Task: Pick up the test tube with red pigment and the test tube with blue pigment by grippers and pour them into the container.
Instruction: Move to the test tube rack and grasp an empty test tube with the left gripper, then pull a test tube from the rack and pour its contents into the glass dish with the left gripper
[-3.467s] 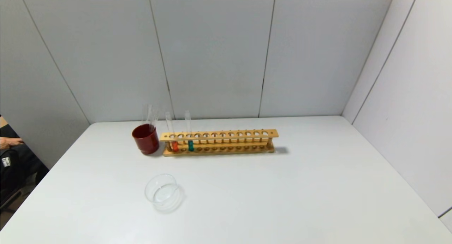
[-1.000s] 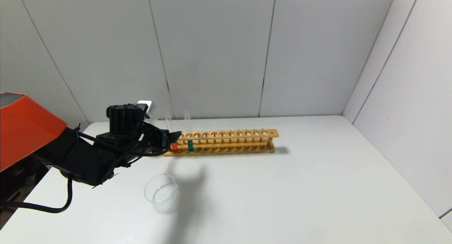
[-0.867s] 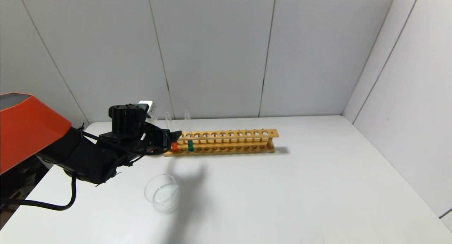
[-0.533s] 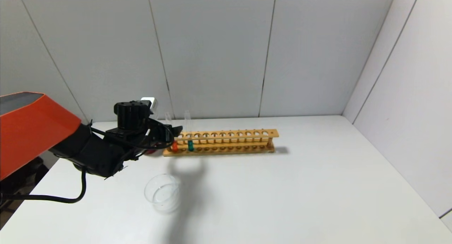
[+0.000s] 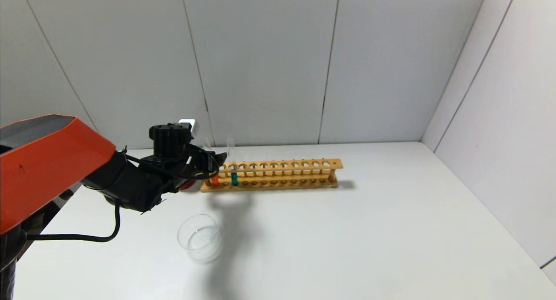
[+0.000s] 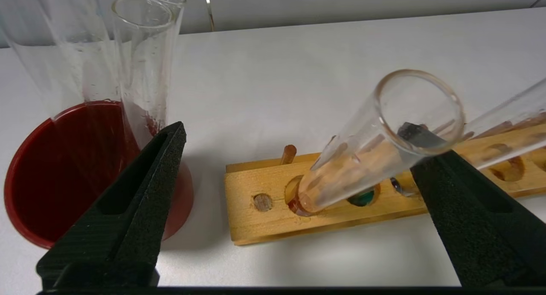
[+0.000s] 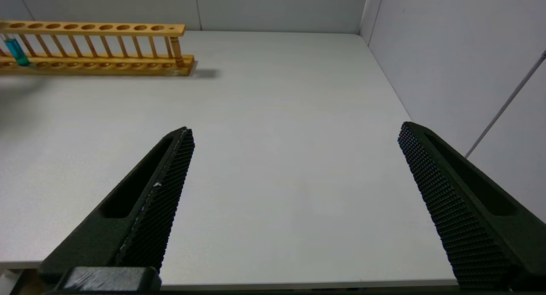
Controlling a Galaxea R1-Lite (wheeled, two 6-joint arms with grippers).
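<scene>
White surface (image 5: 347, 230) carries wooden rack (image 5: 282, 174); red tube (image 6: 367, 154) stands upright in its left end slot, blue tube (image 5: 233, 169) just beside. Left end effector (image 6: 294, 167) spread wide, straddling red tube, one finger (image 6: 460, 201) almost touching it. Right end effector (image 7: 294, 192) wide, parked well apart. Dish (image 5: 199, 238) sits nearer the robot.

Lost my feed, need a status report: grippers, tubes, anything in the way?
Left gripper open, jaws astride red tube, not gripping. Right gripper open, parked off-table. Both tubes racked; blue tube alongside, red cup close.
</scene>
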